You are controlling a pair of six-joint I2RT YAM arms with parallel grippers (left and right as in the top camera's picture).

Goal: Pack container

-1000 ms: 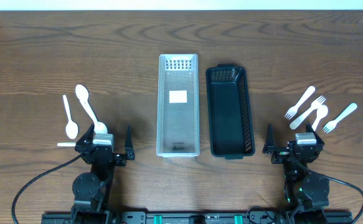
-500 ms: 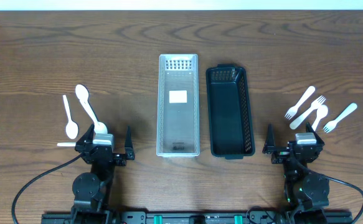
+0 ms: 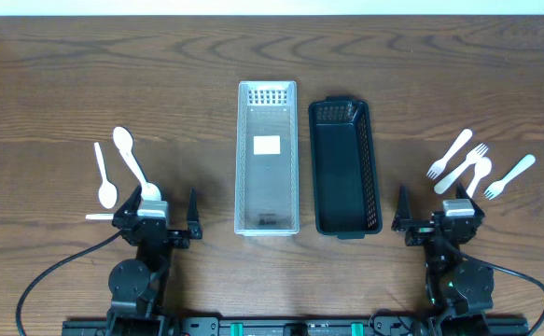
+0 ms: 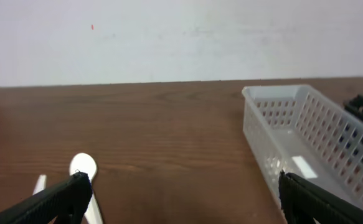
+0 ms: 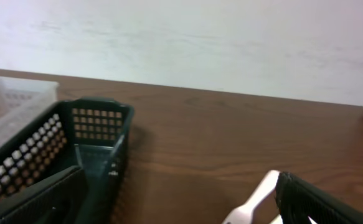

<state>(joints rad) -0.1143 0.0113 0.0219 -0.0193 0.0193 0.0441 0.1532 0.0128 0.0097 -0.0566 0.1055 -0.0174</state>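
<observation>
A clear plastic basket and a black basket stand side by side at the table's middle, both empty. Four white spoons lie at the left; one spoon bowl shows in the left wrist view. Several white forks lie at the right; one fork handle shows in the right wrist view. My left gripper is open and empty near the front edge, just below the spoons. My right gripper is open and empty, just below the forks.
The clear basket fills the right of the left wrist view. The black basket fills the left of the right wrist view. A white wall runs behind the table's far edge.
</observation>
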